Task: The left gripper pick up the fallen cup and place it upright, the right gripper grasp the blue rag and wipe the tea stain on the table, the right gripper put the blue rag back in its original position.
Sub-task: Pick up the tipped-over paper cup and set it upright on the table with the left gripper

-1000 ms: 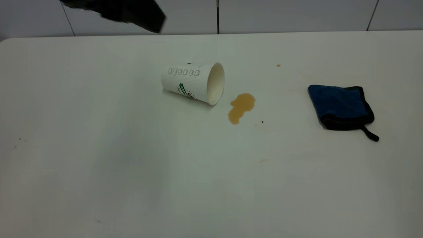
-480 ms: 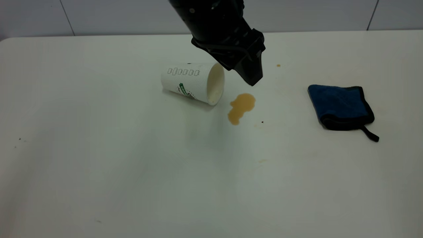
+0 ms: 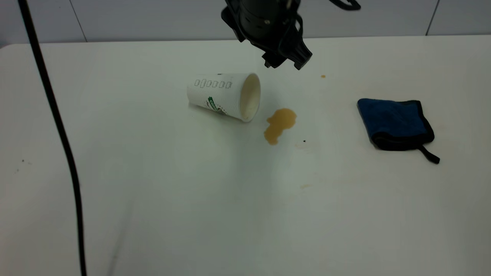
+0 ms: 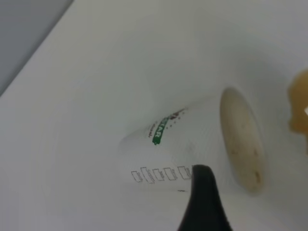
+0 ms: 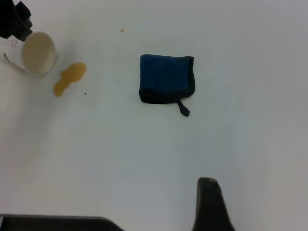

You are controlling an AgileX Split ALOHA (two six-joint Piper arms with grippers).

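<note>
The white cup (image 3: pixel 224 96) lies on its side on the table (image 3: pixel 153 199), its mouth facing the light-brown tea stain (image 3: pixel 280 124) just beside it. My left gripper (image 3: pixel 285 64) hovers open above and behind the cup's rim, touching nothing. In the left wrist view one black finger (image 4: pixel 202 202) shows over the cup (image 4: pixel 192 149). The blue rag (image 3: pixel 395 122) lies folded at the right, untouched. My right gripper is outside the exterior view. One of its fingers (image 5: pixel 209 204) shows in the right wrist view, far from the rag (image 5: pixel 166 79), with nothing held.
A thin black cable (image 3: pixel 57 126) hangs down across the table's left side. A small brown speck (image 3: pixel 323 76) lies behind the stain and faint smudges (image 3: pixel 305 186) in front of it. A grey wall (image 3: pixel 153 19) runs behind the table's far edge.
The left gripper swung in from the upper left to above the cup's mouth, then drew up and back a little. The cable has come into view at left. Cup, stain and rag are unmoved.
</note>
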